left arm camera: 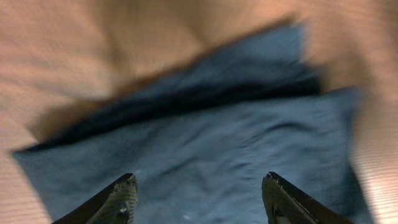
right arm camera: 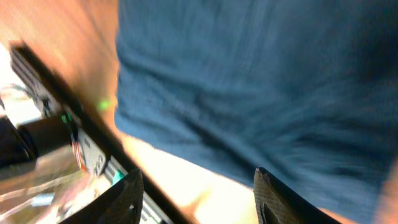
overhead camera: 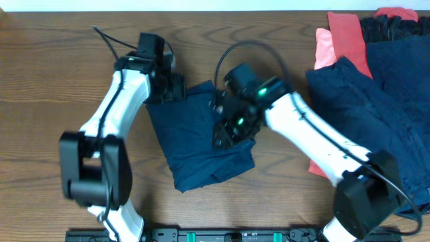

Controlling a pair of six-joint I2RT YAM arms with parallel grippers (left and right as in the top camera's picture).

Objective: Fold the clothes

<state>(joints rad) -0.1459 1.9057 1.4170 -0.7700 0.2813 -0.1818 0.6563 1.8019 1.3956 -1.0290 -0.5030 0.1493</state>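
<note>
A folded dark navy garment (overhead camera: 195, 144) lies on the wooden table between my two arms. My left gripper (overhead camera: 169, 87) hovers over its far left corner; in the left wrist view its jaws (left arm camera: 199, 199) are open and empty above the navy cloth (left arm camera: 205, 149). My right gripper (overhead camera: 225, 131) is over the garment's right side; in the right wrist view its jaws (right arm camera: 199, 199) are open and empty, with navy cloth (right arm camera: 261, 81) above them. More clothes are piled at the right: a large navy piece (overhead camera: 376, 101), a red one (overhead camera: 349, 37), a salmon-pink one (overhead camera: 324, 47) and a black one (overhead camera: 390, 27).
The wooden table (overhead camera: 40, 81) extends left of the arms. A black rail (overhead camera: 222, 235) with green marks runs along the table's front edge and also shows in the right wrist view (right arm camera: 68, 118).
</note>
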